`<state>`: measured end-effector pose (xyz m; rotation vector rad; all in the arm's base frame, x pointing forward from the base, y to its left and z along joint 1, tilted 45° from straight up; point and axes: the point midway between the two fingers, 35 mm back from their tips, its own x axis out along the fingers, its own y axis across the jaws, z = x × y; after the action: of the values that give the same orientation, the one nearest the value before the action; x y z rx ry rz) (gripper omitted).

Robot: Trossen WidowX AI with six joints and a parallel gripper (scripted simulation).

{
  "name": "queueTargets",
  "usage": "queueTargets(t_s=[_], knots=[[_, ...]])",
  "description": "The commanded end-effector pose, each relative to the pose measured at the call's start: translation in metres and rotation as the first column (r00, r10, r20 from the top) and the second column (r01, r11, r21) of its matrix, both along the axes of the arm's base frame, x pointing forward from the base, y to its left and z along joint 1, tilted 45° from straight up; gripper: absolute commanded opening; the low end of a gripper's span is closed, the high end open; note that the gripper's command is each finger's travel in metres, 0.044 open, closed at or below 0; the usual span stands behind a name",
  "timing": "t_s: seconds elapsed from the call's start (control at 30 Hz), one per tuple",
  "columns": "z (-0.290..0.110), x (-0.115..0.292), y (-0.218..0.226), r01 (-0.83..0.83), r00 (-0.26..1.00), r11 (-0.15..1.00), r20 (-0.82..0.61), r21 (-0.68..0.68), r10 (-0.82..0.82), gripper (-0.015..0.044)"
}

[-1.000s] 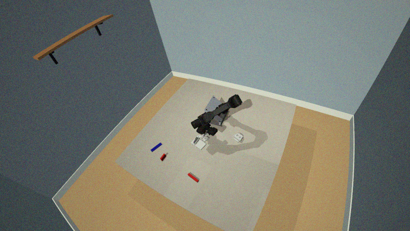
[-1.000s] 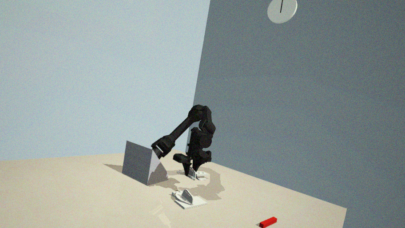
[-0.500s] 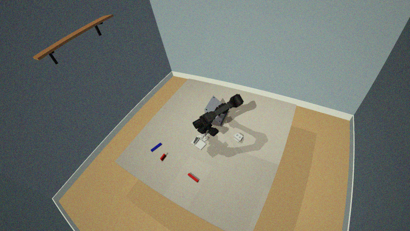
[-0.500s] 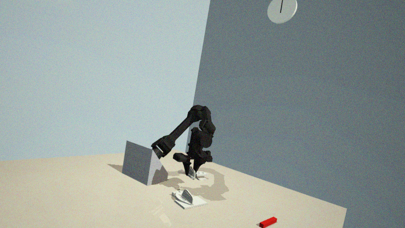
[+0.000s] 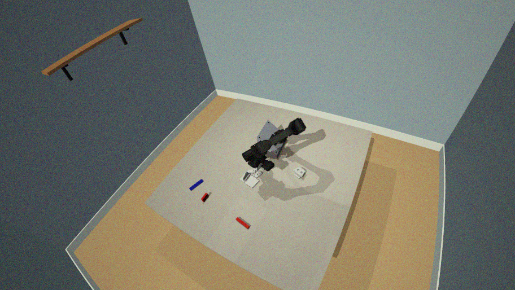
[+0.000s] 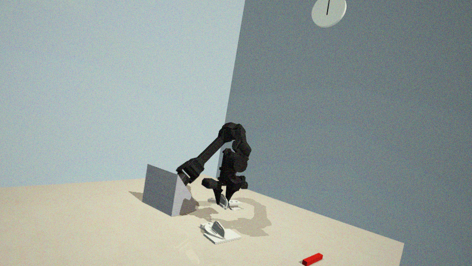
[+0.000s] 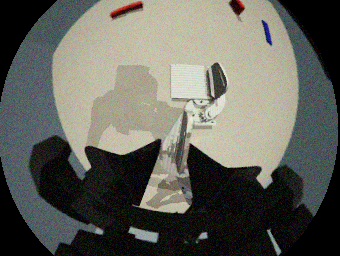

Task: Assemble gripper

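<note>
Your gripper (image 5: 258,167) (image 6: 223,203) (image 7: 173,144) is clamped on a loose white jaw (image 6: 223,201) (image 7: 173,151). Fingers stand partly apart, one on either side of it. Wrist view: the held jaw stands narrow side towards you, its far end pointing to 1 o'clock.

Gripper base (image 5: 251,181) (image 6: 230,236) (image 7: 187,82) lies flat on the tabletop (image 5: 288,225) (image 6: 99,224) (image 7: 255,125). Top view, you have the gripper just off its 1 o'clock side. Another jaw (image 6: 217,229) (image 7: 218,81) is at the base; mesh of its teeth too small to tell. Wrist view: held jaw's far end overlaps the near side of the base assembly; contact can't be told.

White housing plate (image 5: 300,172) is down on the tabletop, apart from the base, at its 3 o'clock in the top view. It is off the jaw stubs.

Other pieces, top view, clock centred on the base: blue bar (image 5: 196,184) (image 7: 267,32) at 9; short red piece (image 5: 204,197) (image 7: 237,6) at 8; long red bar (image 5: 242,223) (image 6: 312,259) (image 7: 126,9) at 6, well apart from the base.

Your black arm (image 5: 277,139) (image 6: 212,150) rises from the grey wedge mount (image 5: 267,130) (image 6: 160,190), towards 12 to 1 from the base. Exterior view: arm bent over at the top, gripper pointing down to 6. Wooden wall shelf (image 5: 94,45) up at 10 to 11 in the top view; round clock (image 6: 328,12) at 1 in the exterior view.
</note>
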<state>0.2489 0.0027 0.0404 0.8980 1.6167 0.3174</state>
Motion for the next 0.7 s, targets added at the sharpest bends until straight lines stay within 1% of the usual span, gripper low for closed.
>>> queueTargets(t_s=[0.0,0.13,0.67], knots=[[0.001,0.0,0.001,0.007,1.0,1.0,-0.002,0.005,-0.007,0.0134],[0.0,0.004,-0.001,0.007,1.0,1.0,-0.002,0.005,-0.007,0.0134],[-0.016,0.05,-0.02,0.007,1.0,1.0,0.002,0.004,-0.007,0.0134]])
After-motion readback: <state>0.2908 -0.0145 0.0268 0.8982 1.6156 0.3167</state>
